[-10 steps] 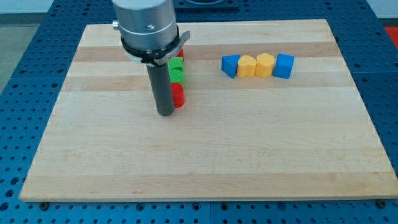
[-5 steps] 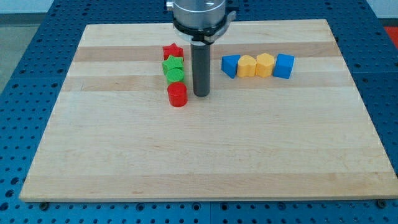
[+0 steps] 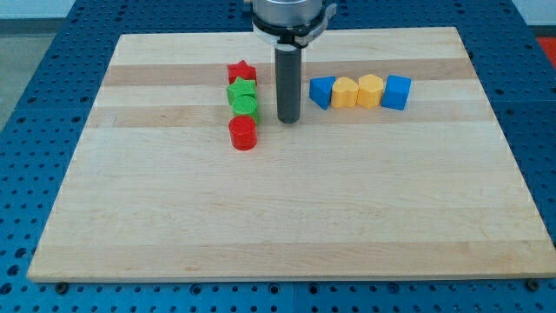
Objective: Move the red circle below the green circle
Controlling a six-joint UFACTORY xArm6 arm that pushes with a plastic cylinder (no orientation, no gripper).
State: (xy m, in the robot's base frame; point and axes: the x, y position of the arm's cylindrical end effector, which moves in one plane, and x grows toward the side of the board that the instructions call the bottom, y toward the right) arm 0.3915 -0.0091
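The red circle (image 3: 243,133) sits on the wooden board (image 3: 287,217), directly below the green circle (image 3: 246,106) and touching it. Above the green circle is a second green block (image 3: 241,89), and above that a red star (image 3: 241,72); the four form a short column. My tip (image 3: 287,118) rests on the board to the right of the green circle, a short gap away, touching no block.
A row of blocks lies to the right of my tip: a blue block (image 3: 321,91), two yellow blocks (image 3: 346,91) (image 3: 370,89) and a blue cube (image 3: 396,91).
My tip moved from the left side of the block column around to its right side, then slightly up the board. The red circle shifted slightly left and now shows fully below the green circle.
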